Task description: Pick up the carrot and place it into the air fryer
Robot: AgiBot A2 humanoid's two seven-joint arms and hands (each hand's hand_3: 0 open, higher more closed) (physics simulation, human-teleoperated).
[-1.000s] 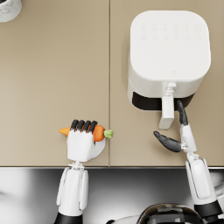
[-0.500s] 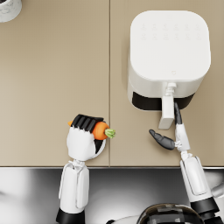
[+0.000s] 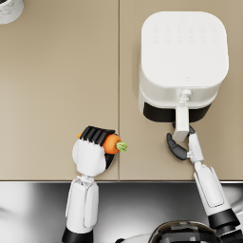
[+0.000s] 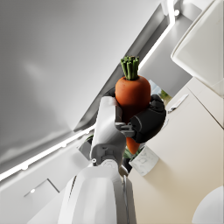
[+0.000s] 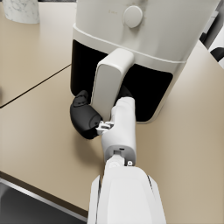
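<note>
My left hand [image 3: 92,152] grips the orange carrot [image 3: 112,144], whose green stub points right toward the counter seam. In the left wrist view the carrot [image 4: 132,94] stands upright in that hand [image 4: 142,124], lifted off the counter. The white air fryer [image 3: 182,52] stands at the back right, its dark drawer shut and its white handle [image 3: 180,121] pointing toward me. At the handle's end is my right hand [image 3: 182,144], thumb on one side and fingers on the other. The right wrist view shows that hand [image 5: 94,118] straddling the handle [image 5: 109,83], fingers curled.
A marbled white cup [image 3: 9,8] stands at the counter's far left corner. The beige counter [image 3: 57,85] has a seam running front to back beside the carrot. A steel strip [image 3: 142,209] runs along the front edge below the counter.
My right hand has moved left from beside the handle and closed around it. The left hand has shifted a little right with the carrot, hiding the carrot's tip.
</note>
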